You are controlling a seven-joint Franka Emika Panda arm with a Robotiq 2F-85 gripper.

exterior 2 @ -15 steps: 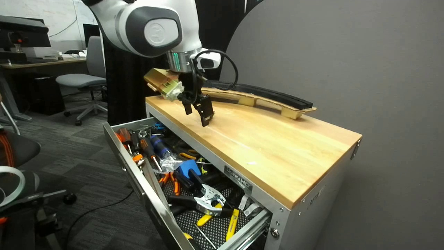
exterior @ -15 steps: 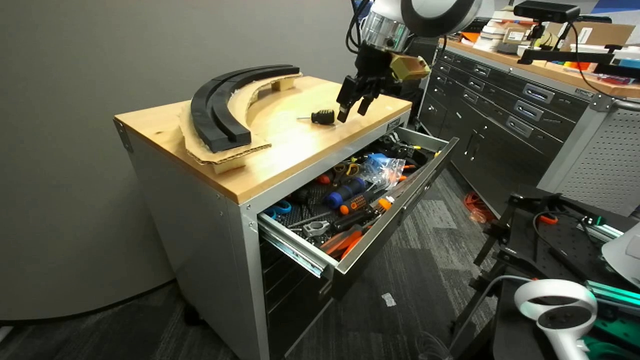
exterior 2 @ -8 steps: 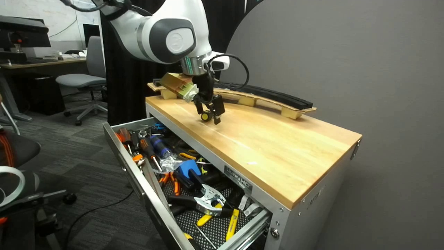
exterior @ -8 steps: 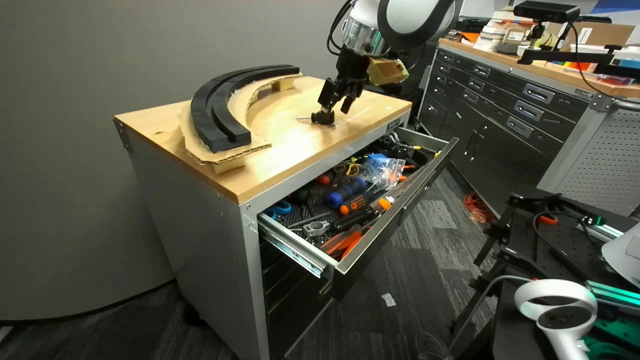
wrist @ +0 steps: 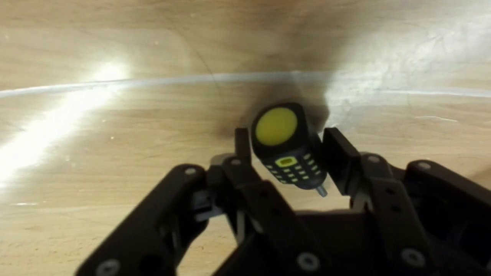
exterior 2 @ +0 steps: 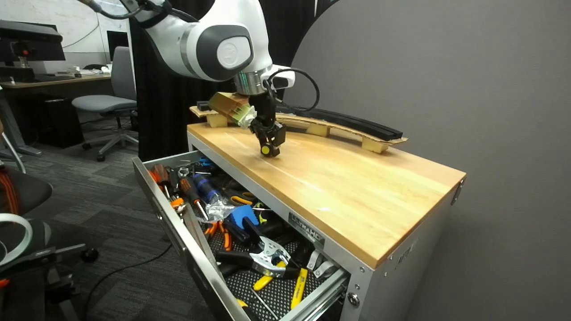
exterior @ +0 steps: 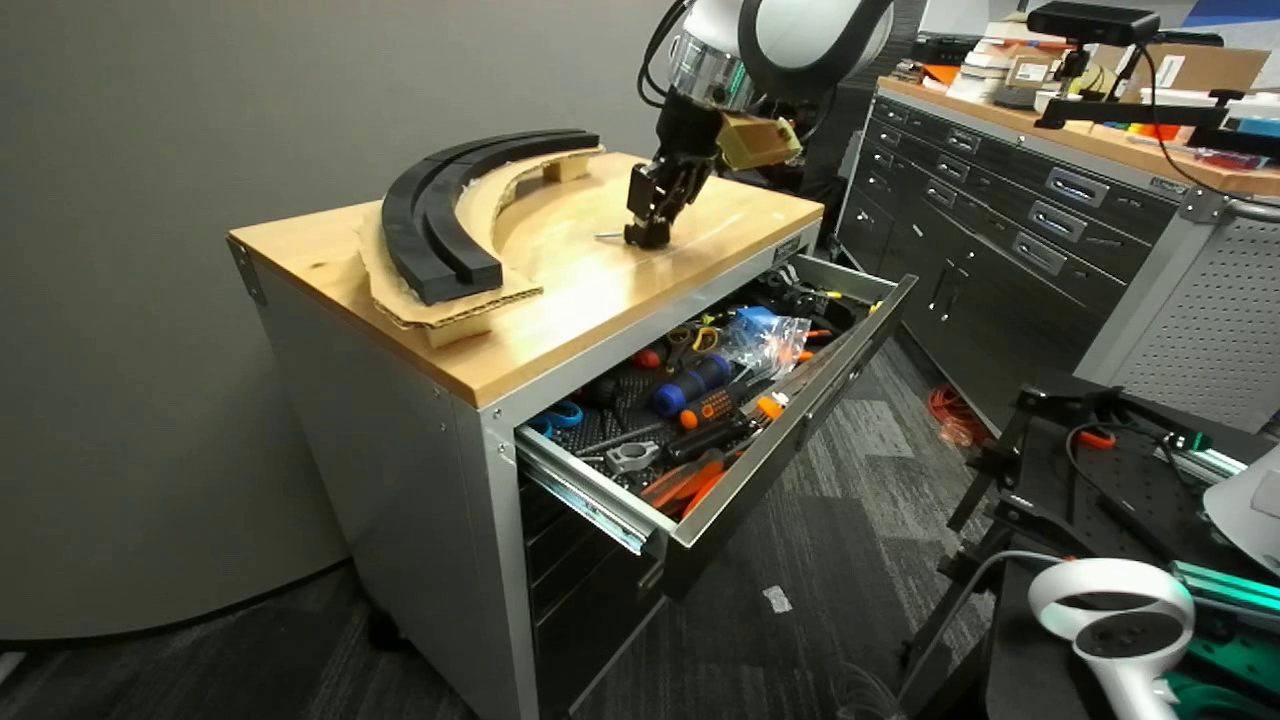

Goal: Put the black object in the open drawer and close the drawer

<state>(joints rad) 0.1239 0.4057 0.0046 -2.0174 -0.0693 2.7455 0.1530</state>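
Looking down from the wrist, we see the claw (wrist: 287,140) closing on a stubby black screwdriver (wrist: 291,149), with its two fingers (wrist: 242,145) on either side of the fat handle. The round yellow end (wrist: 276,126) of the handle faces us, and a bit of metal rod (wrist: 321,190) pokes out at the other end. In both exterior views we find the screwdriver down at the top of the bench (exterior: 575,300), close to the edge over the drawer (exterior: 800,412).

The drawer is pulled out, with lots of tools in it. In an exterior view we spot a blue tool handle (exterior: 693,386) just beside a clear plastic bag (exterior: 775,350). In an exterior view we also spot a silver clamp (exterior 2: 269,249) at the near end, with yellow handles (exterior 2: 299,287) next to it.

On the bench, to the left of the claw in an exterior view, we see two curved black strips (exterior: 404,200) on a sheet of cardboard (exterior: 478,215). Pale blocks (exterior 2: 374,145) sit under it. Far off to the right stands a dark tool chest (exterior: 1000,220).
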